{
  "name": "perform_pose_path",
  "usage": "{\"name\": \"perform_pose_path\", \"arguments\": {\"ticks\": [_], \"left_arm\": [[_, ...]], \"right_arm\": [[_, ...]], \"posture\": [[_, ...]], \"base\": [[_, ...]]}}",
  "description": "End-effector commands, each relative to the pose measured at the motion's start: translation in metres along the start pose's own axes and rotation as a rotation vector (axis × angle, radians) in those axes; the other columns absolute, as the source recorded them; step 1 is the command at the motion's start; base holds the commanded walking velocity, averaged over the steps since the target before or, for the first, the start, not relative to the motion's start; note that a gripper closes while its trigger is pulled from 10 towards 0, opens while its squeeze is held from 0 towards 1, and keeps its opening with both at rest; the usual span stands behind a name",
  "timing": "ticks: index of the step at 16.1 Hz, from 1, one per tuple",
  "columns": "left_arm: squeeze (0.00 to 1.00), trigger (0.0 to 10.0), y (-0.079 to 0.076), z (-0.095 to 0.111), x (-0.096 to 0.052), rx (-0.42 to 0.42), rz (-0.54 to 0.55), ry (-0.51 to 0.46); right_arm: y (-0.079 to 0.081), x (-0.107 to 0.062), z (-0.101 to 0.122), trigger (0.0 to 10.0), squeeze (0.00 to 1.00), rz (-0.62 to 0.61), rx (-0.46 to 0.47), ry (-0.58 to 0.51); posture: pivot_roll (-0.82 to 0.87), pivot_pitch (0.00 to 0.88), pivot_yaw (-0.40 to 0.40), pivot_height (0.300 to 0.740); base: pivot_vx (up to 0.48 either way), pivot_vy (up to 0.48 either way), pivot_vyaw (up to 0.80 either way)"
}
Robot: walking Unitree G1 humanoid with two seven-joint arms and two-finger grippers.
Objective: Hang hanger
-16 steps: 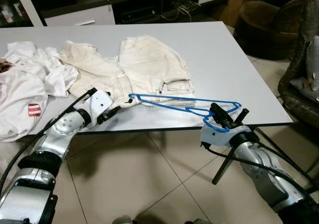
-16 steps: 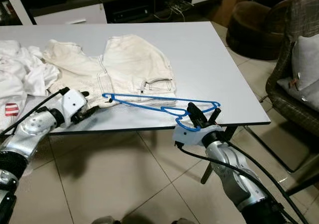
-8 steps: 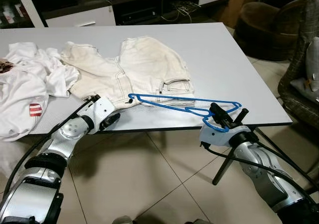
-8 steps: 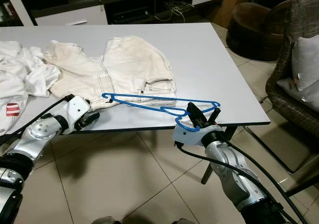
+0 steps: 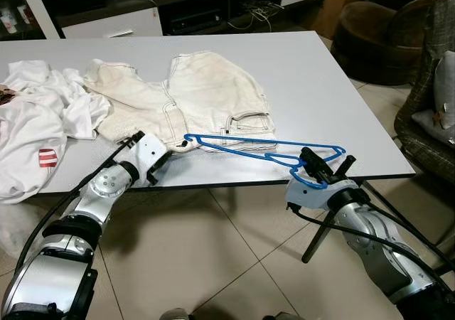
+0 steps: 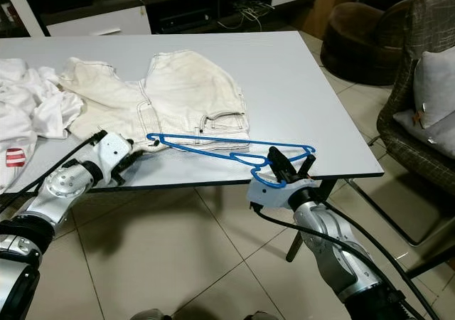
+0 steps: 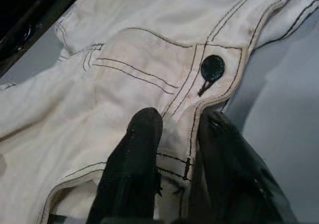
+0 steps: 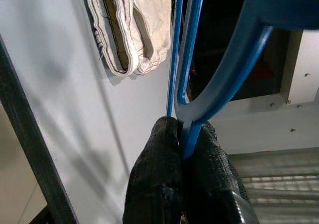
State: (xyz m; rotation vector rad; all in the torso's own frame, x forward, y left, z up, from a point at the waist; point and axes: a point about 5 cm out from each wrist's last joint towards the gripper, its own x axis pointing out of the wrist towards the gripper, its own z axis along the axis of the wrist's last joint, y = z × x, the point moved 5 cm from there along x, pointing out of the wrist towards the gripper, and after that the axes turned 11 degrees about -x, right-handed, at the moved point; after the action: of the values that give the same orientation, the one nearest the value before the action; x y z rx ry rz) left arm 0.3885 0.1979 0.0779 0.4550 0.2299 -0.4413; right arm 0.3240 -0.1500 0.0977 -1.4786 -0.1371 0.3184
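Right gripper clamps the blue hanger near its hook at the table's 5 o'clock edge, while the left gripper apparently pinches the white shorts waistband; best held taut.

My head views are evenly lit and sharp, with a soft sheen on the grey table and dim furniture beyond its far edge. Faint shadows fall on the floor tiles under the table. Close to my wrist cameras, the black fingers go blurry.
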Motion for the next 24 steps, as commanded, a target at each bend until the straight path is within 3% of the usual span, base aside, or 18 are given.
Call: {"name": "perform_pose_path", "arguments": {"ticks": [1,5,10,13,17,20,24], "left_arm": [[0.0,0.0,0.007,0.005,0.0,-0.007,0.013,-0.015],[0.0,0.0,0.004,0.007,-0.002,-0.021,-0.019,-0.035],[0.0,0.0,0.018,0.038,-0.001,-0.11,0.015,-0.182],[0.0,0.0,0.016,0.036,-0.003,-0.086,-0.011,-0.182],[0.0,0.0,0.014,0.049,-0.006,-0.127,-0.044,-0.262],[0.0,0.0,0.008,0.052,-0.005,-0.116,-0.074,-0.273],[0.0,0.0,-0.003,0.046,-0.006,-0.112,-0.117,-0.258]], "right_arm": [[-0.007,-0.001,0.0,10.0,0.0,-0.018,-0.006,-0.001],[-0.007,0.0,-0.001,10.0,0.0,-0.018,-0.004,-0.002],[-0.004,-0.001,0.002,10.0,0.0,-0.001,-0.005,-0.018],[-0.004,-0.002,0.003,10.0,0.0,0.004,-0.004,-0.023],[0.011,-0.005,0.015,10.0,0.0,0.08,-0.024,-0.076],[0.013,0.005,0.027,10.0,0.0,0.098,-0.05,-0.104],[0.014,0.013,0.023,10.0,0.0,0.101,-0.05,-0.046]], "posture": [[-0.02,0.021,0.058,0.74],[-0.02,0.016,0.06,0.74],[-0.01,0.02,0.052,0.74],[-0.02,0.026,0.053,0.74],[-0.01,0.036,0.05,0.74],[-0.01,0.036,0.051,0.74],[0.01,0.039,0.07,0.74]], "base": [[0.251,0.0,0.0],[0.133,0.0,0.0],[0.0,0.0,0.0],[0.0,0.0,0.0],[0.0,0.0,0.0],[0.0,0.0,0.0],[0.0,0.0,0.0]]}}
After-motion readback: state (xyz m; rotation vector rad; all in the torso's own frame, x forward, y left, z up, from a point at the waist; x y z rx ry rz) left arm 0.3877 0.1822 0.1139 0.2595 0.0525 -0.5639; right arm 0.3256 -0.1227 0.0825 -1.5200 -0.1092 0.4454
